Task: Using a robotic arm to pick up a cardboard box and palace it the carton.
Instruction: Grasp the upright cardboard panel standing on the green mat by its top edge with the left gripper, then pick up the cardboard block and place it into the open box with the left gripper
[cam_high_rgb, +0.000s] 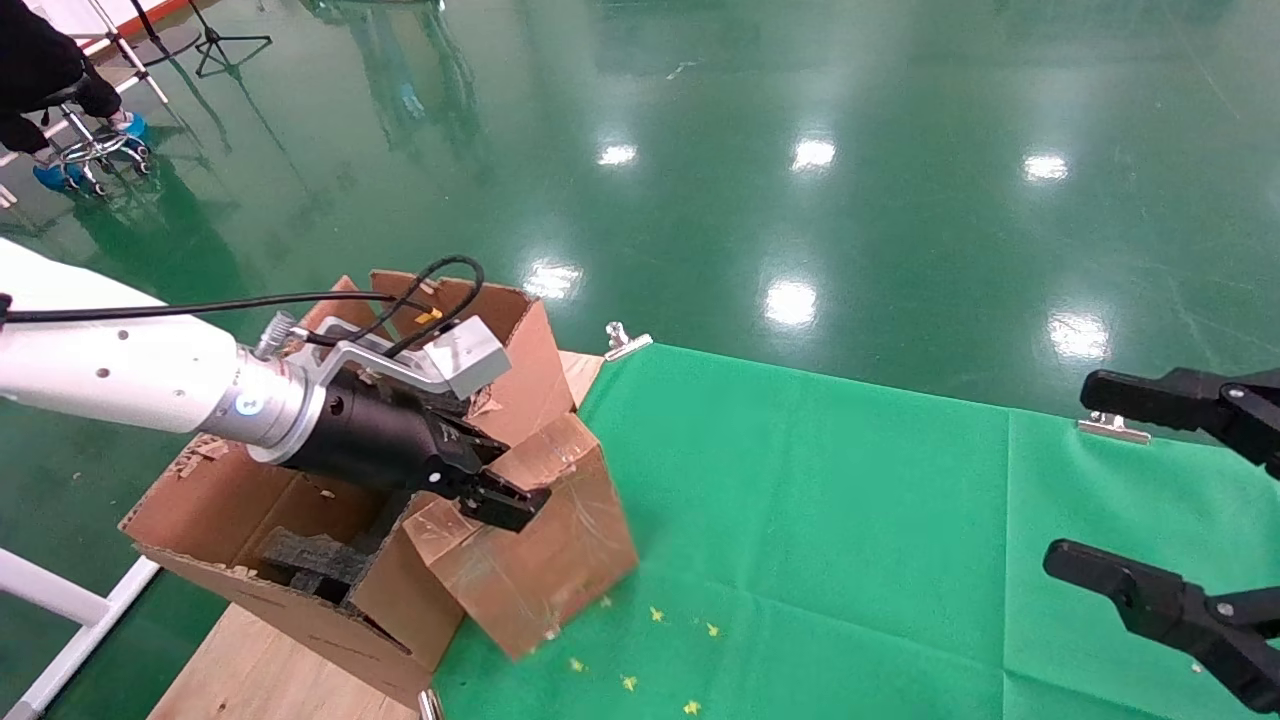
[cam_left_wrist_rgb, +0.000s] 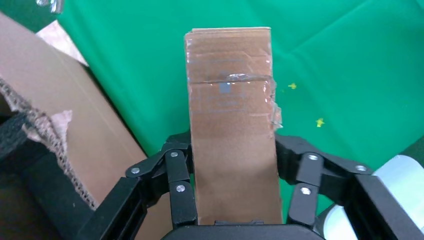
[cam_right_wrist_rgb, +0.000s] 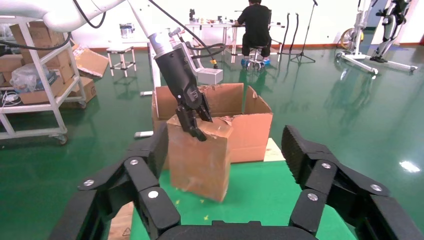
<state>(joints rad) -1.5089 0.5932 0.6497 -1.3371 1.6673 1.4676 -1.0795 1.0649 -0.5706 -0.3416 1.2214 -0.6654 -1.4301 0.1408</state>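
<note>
Clamped between the black linked fingers of the left gripper (cam_high_rgb: 495, 490), at its top end: the cardboard box (cam_high_rgb: 530, 560), a small brown cuboid, tilted, lower corner touching or just above the green cloth (cam_high_rgb: 850, 520), hard to tell which. Seen from the left wrist, the box (cam_left_wrist_rgb: 232, 135) standing straight out between the two fingers (cam_left_wrist_rgb: 177, 185), narrow face up, crossed by a strip of shiny clear tape crinkled at one edge. Carried on the robotic arm (cam_high_rgb: 150, 375): white tube, silver wrist with a blue light, silver camera block and a looped black cable above. Right beside the box, on the robot's left: the carton (cam_high_rgb: 250, 500), large, brown, corrugated, with tall ragged torn flaps and black foam inside; one upright flap directly behind the gripper, the box's side close against the carton's near wall. From the right wrist, the carton (cam_right_wrist_rgb: 240, 125) rising behind the tilted box (cam_right_wrist_rgb: 200, 155), the left gripper (cam_right_wrist_rgb: 195, 122) gripping its upper edge. Under the carton, a bare wooden board (cam_high_rgb: 270, 660); on the cloth, small yellow specks and metal clips at the far edge. Beyond, a glossy green floor. Parked well apart at the right over the cloth: the right gripper (cam_high_rgb: 1150, 490), fingers spread wide, grasping nothing.
</note>
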